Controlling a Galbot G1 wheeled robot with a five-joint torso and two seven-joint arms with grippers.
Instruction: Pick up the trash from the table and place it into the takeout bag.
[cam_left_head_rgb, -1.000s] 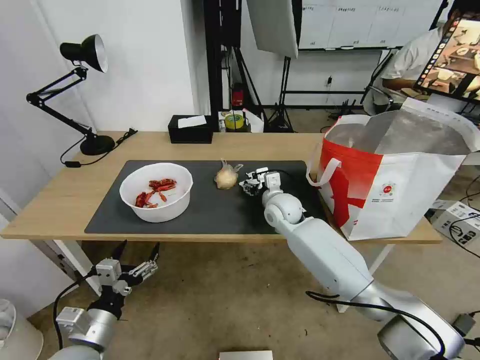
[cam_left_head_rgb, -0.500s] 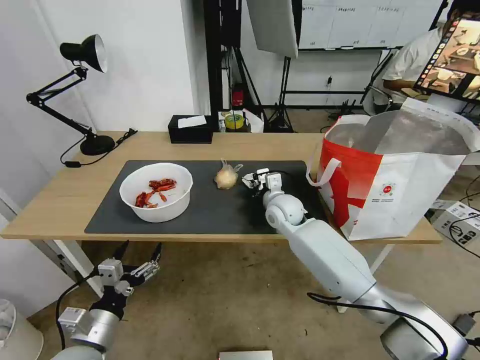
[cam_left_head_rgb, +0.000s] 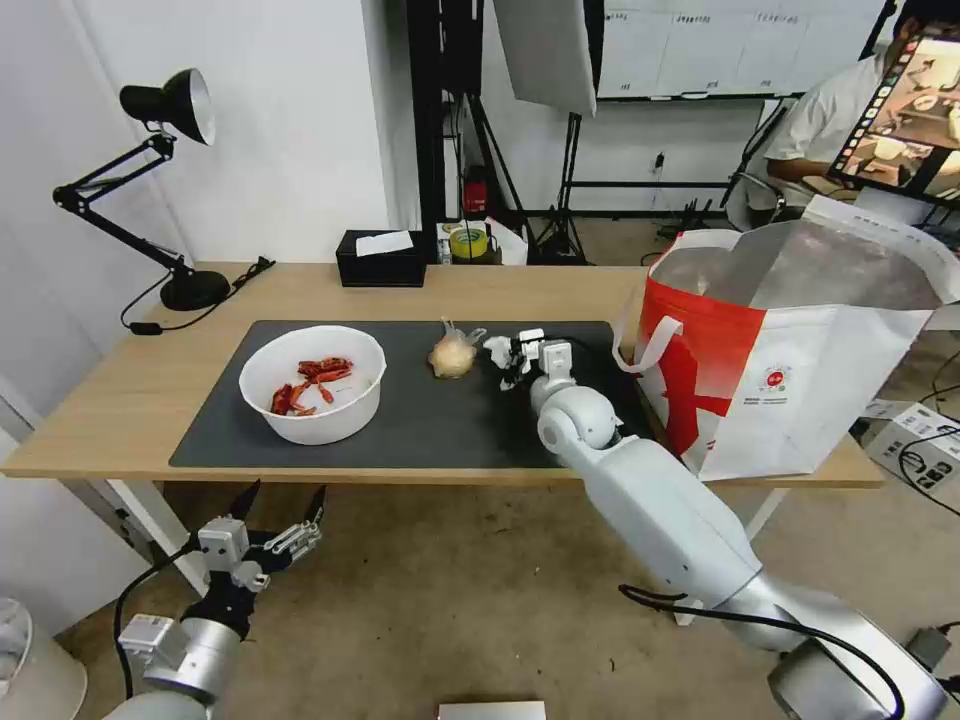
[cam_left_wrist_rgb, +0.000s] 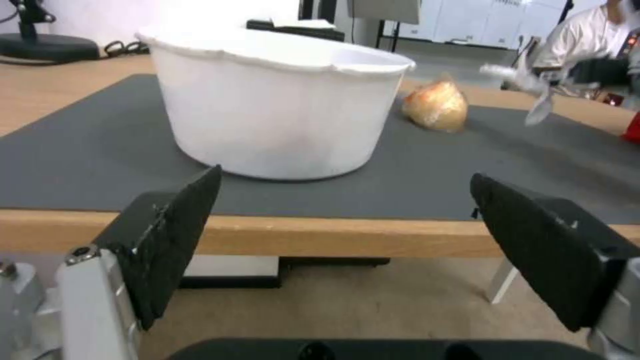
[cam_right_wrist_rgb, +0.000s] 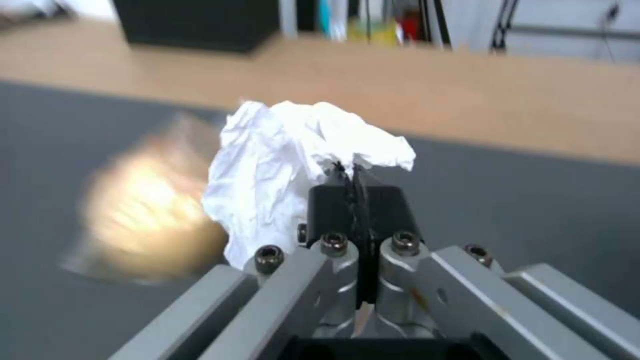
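The right gripper (cam_left_head_rgb: 512, 362) is pinching the crumpled tissue (cam_right_wrist_rgb: 293, 165) over the dark mat (cam_left_head_rgb: 420, 430), its jaws pressed together on one corner of the paper so that the rest is bulging out to one side. In the head view the tissue (cam_left_head_rgb: 500, 350) is sitting between the small knotted bag (cam_left_head_rgb: 453, 353) and the takeout bag (cam_left_head_rgb: 790, 350) (whether it is clear of the mat or brushing it I cannot tell). The knotted bag is lying on the mat just beside the tissue, and the white bowl (cam_left_head_rgb: 313, 385) with its red shells (cam_left_head_rgb: 310, 383) is resting farther along the mat toward the robot's left. The takeout bag is standing upright at the table's (cam_left_head_rgb: 130, 400) right end with its mouth open and its foil lining showing. The left gripper (cam_left_head_rgb: 278, 512) is hanging just in front of the table's front edge, jaws spread wide with nothing between them, facing the bowl (cam_left_wrist_rgb: 273, 105) from low down.
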